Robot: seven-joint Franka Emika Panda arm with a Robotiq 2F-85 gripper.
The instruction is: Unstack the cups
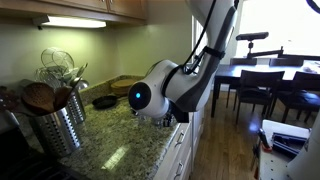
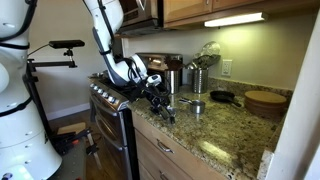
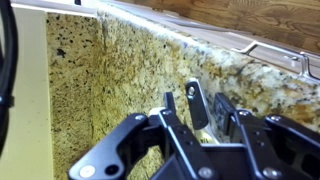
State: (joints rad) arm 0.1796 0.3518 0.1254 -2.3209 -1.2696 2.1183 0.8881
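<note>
My gripper (image 1: 158, 115) hangs low over the granite counter near its front edge, and it also shows in an exterior view (image 2: 162, 105). In the wrist view its fingers (image 3: 182, 100) stand close together with a black and silver handle between them, which has a hole at its end; the rest of it is hidden by the fingers. A small silver cup (image 2: 196, 106) stands on the counter to the right of the gripper, apart from it. I cannot tell whether it is one cup or a stack.
A ribbed steel utensil canister (image 1: 60, 125) with wooden spoons and whisks stands on the counter (image 1: 120, 140), also seen further back (image 2: 197, 78). A dark pan (image 2: 225, 97) and a wooden board (image 2: 265, 102) lie behind. The stove (image 2: 108, 98) adjoins the counter.
</note>
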